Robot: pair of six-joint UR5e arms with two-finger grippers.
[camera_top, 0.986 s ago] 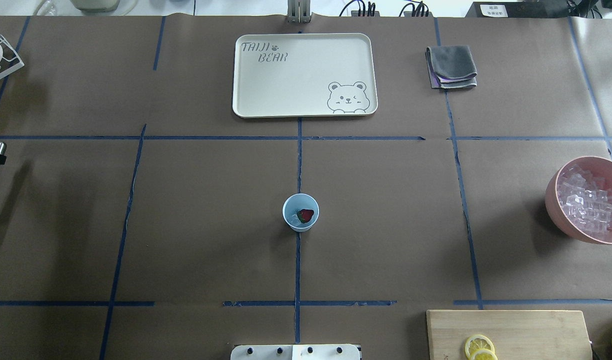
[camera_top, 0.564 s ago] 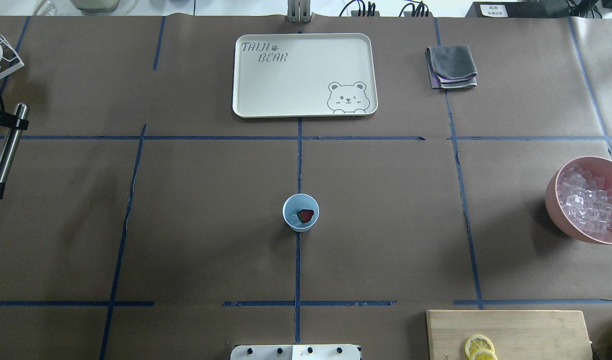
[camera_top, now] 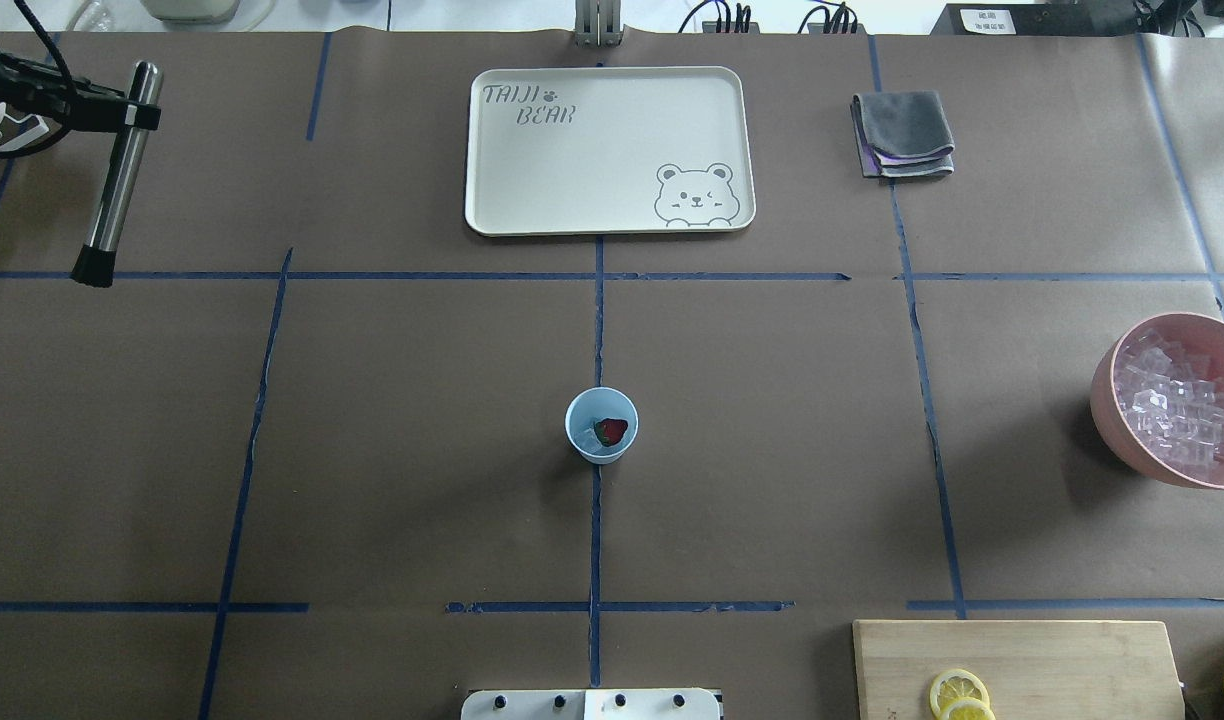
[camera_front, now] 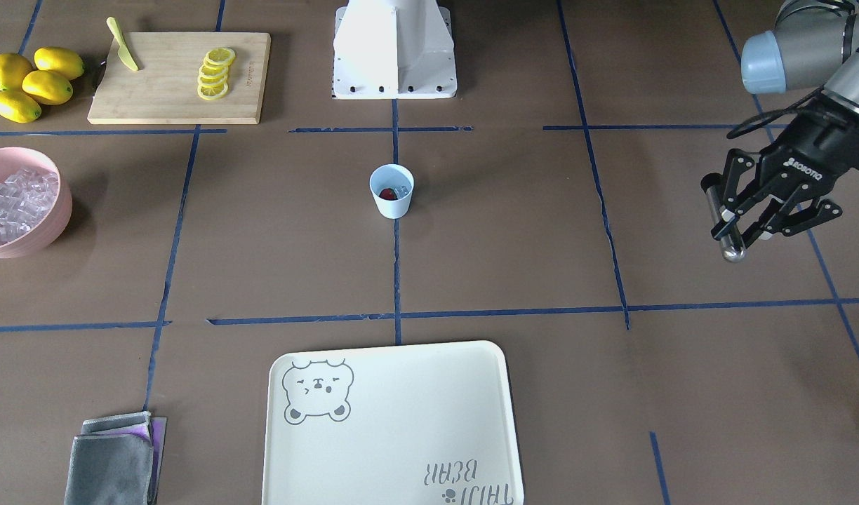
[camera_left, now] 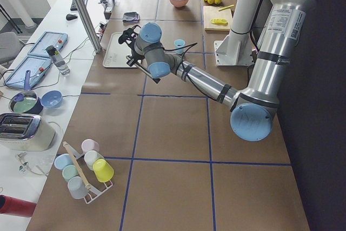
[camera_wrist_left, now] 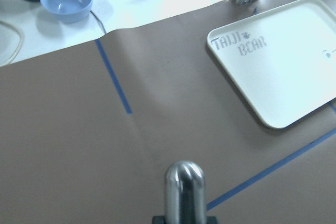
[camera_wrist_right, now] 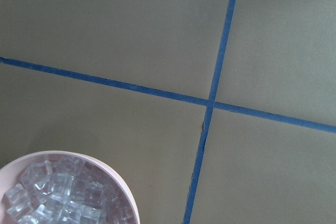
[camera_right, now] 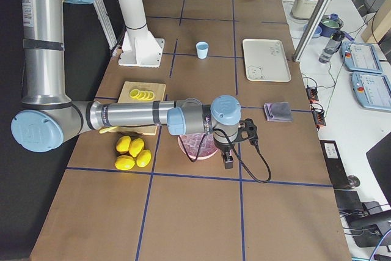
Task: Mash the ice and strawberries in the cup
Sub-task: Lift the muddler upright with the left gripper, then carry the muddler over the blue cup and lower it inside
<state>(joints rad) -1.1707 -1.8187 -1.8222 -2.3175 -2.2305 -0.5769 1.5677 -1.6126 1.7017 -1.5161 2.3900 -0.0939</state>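
Inside the cup (camera_top: 601, 425), upright, sit the strawberry (camera_top: 610, 431) and ice (camera_front: 399, 190). Well away to the cup's left, the left gripper (camera_top: 135, 112) is clamped on a tilted steel rod (camera_top: 110, 200). Well away to the cup's right, the right gripper (camera_right: 229, 162) hangs beside the pink bowl (camera_top: 1107, 400); its claw is open.

Open brown desk (camera_top: 392, 450) lies between my left hand (camera_front: 737, 226), clamped on a long steel rod (camera_top: 114, 190), and the small pale-blue cup (camera_top: 601, 450) at its 4 o'clock. Around the cup, well apart: cream bear-printed tray (camera_top: 572, 180) at 12, round pink bowl (camera_top: 1106, 400) at 3, wooden board (camera_top: 1052, 655) at 5.
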